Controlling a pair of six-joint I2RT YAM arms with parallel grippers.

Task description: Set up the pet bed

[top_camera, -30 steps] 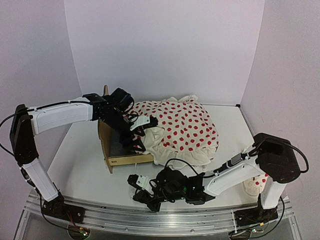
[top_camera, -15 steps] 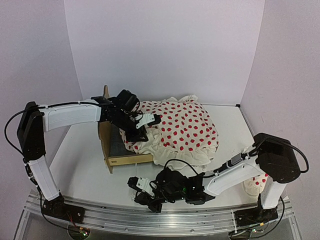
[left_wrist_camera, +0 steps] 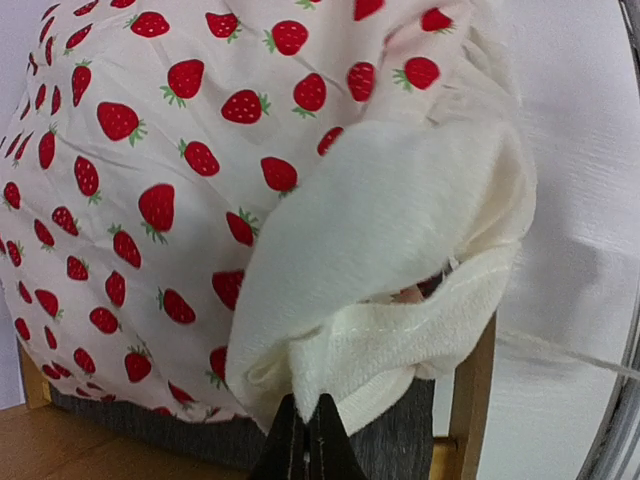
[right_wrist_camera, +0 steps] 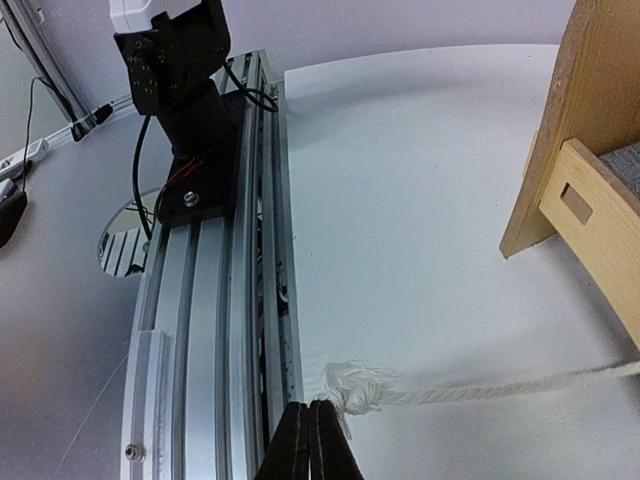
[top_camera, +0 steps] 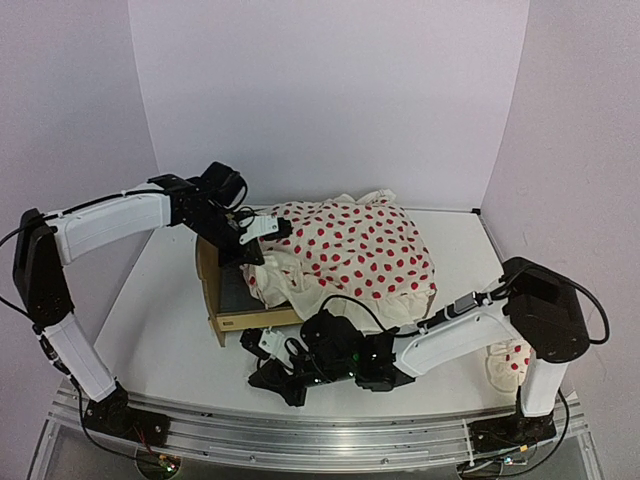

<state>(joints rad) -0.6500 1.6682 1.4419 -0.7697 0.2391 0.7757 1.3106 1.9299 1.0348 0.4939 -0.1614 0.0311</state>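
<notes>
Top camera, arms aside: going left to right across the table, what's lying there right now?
pet bed → strawberry-print duvet, heaped over the bed's right part and spreading past it → small pillow at the far right

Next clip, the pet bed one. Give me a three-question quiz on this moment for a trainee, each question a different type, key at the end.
1. True or false: the left pincer is shut on the cream edge of the strawberry-print duvet.
2. Where is the duvet relative to the bed? A draped over it; B folded flat beside it; C tucked wholly under it.
3. Fill in: the knotted end of the white cord is held in the tips of the ___ pincer.
Key: 1 true; 2 A; 3 right, meaning the right pincer.
</notes>
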